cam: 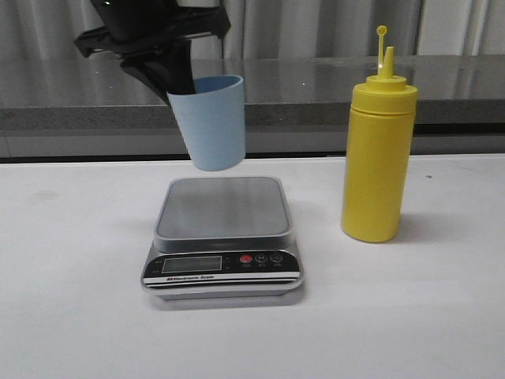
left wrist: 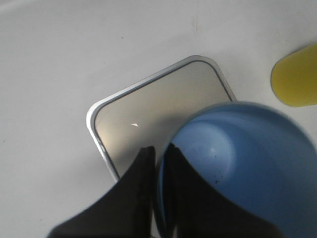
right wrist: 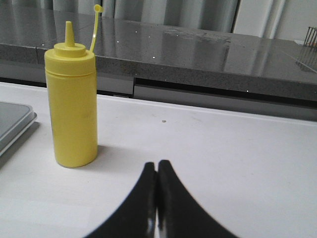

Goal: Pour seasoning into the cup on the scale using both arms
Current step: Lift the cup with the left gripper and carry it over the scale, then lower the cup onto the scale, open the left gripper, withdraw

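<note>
Front view shows my left hand [cam: 180, 88] in the upper left of the frame pinching the rim of the blue cup [cam: 211, 122], which hangs tilted in the air above the scale [cam: 223, 237] at centre. Right of the scale, the yellow bottle [cam: 378, 158] stands upright on the white desk [cam: 71, 268]. My right hand [right wrist: 157, 198] sits pressed together, well above the desk.

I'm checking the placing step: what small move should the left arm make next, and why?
Probably lower the cup straight down. The left claw pinches its rim, holding it tilted in the air above the scale, whose platform is bare.
</note>
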Tool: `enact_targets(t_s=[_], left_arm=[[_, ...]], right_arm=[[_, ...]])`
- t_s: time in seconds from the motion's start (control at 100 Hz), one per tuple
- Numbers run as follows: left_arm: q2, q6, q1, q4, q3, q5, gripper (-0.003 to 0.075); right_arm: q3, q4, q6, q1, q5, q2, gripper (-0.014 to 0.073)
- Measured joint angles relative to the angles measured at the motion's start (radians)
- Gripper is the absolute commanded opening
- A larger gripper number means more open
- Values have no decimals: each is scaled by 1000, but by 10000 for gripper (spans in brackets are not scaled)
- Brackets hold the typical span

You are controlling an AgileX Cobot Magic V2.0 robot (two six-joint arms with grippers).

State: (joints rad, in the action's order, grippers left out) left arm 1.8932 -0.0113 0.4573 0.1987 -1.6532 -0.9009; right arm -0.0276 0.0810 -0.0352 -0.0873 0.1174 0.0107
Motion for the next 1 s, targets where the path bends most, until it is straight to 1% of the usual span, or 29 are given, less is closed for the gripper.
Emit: enact_targets(t_s=[0.23, 0.83, 0.94, 1.0], left_arm=[[73, -1, 23, -8, -25, -20, -18], [118, -1, 24, -15, -36, -22, -18], [118, -2, 24, -15, -36, -22, 4], [118, -10, 24, -15, -36, -22, 44]], right_arm=[[0, 0, 0, 0, 0, 0, -68], [0, 0, 0, 0, 0, 0, -68], [0, 0, 0, 0, 0, 0, -68], [0, 0, 0, 0, 0, 0, -68]])
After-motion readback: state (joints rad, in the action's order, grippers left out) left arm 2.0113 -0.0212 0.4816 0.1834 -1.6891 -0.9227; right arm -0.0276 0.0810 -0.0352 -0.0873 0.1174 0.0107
